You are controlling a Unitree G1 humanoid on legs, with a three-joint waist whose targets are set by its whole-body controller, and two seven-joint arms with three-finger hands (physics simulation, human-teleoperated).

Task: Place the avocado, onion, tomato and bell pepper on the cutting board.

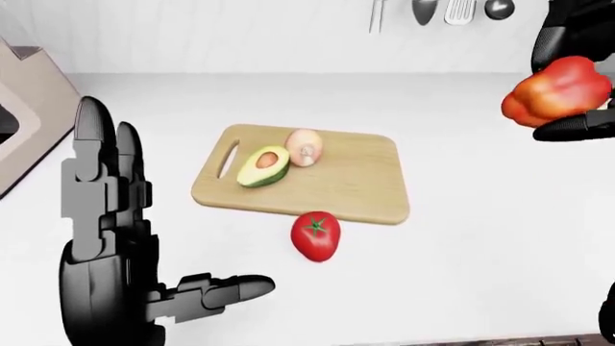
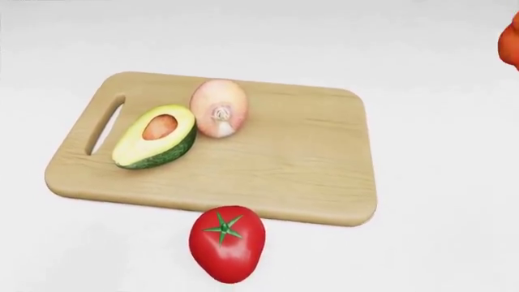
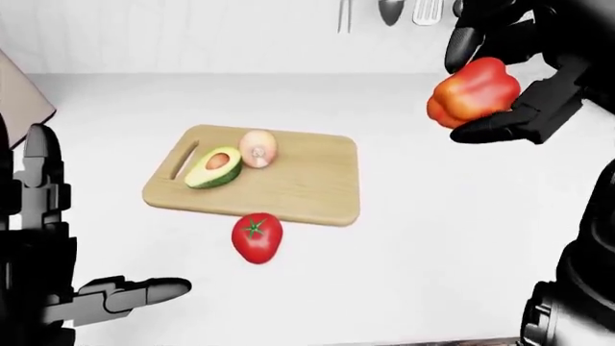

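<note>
Two veggies on the board, pepper in hand, tomato not on yet.

Left-eye view: avocado half and onion sit on the cutting board, touching each other near its handle slot. The left hand is raised at lower left with fingers spread wide, holding nothing.
Head view: the tomato lies on the white counter just below the board's bottom edge, so I'd say it doesn't count yet.
Right-eye view: the right hand has its fingers wrapped round the red-orange bell pepper, up in the air, well right of the board.
So roughly half done: pepper and tomato left.
</note>
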